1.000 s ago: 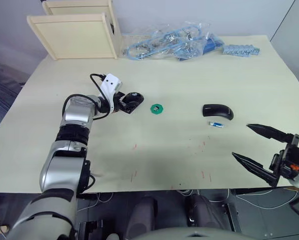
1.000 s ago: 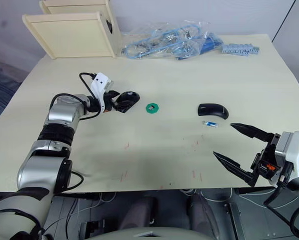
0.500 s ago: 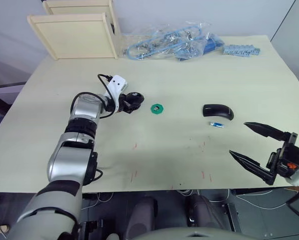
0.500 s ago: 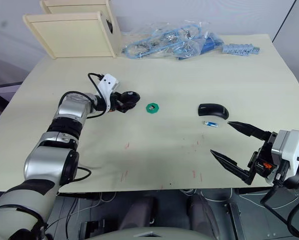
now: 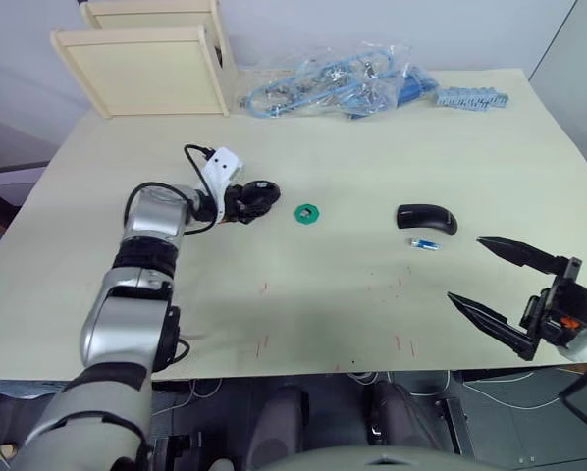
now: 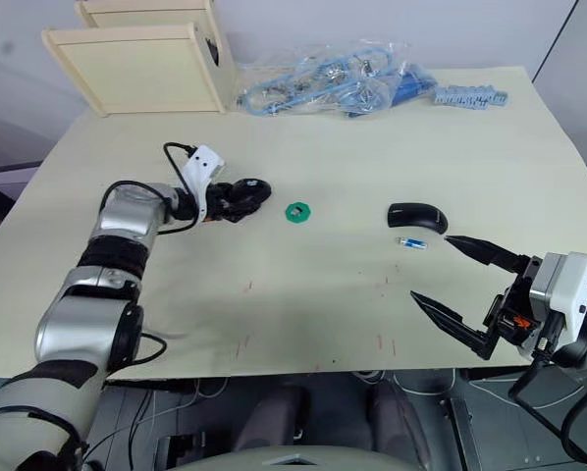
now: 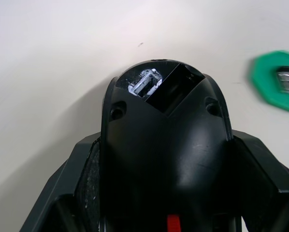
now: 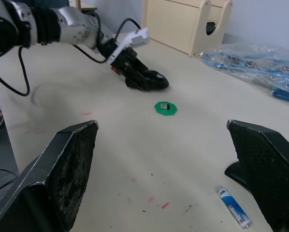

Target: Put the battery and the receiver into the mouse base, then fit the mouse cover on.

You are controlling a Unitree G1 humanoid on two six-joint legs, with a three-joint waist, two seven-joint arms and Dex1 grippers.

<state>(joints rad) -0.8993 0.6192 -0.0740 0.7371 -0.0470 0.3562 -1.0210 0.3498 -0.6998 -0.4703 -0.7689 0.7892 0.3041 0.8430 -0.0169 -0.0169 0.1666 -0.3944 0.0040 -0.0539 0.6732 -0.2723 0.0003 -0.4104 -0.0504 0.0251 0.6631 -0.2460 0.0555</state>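
Note:
My left gripper (image 5: 246,200) is shut on the mouse base (image 5: 258,195), which rests on the table left of centre. In the left wrist view the mouse base (image 7: 164,125) sits between the two fingers (image 7: 74,193), its open compartments facing up at the far end. A green disc (image 5: 307,212) carrying the small receiver (image 8: 166,106) lies just right of it. Further right lies the glossy black mouse cover (image 5: 426,217), and the blue battery (image 5: 424,243) is just in front of it. My right gripper (image 5: 465,268) hangs open near the table's front right edge, a short way from the battery.
A pale wooden box (image 5: 146,64) stands at the back left. Clear bags of blue cables (image 5: 343,83) and a blue strip (image 5: 470,98) lie along the back edge. Small red marks (image 5: 266,287) dot the table (image 5: 333,285) in front.
The left arm's elbow swung right and then back, while its gripper closed on the mouse base in about the same spot. The right gripper edged slightly left and stayed open.

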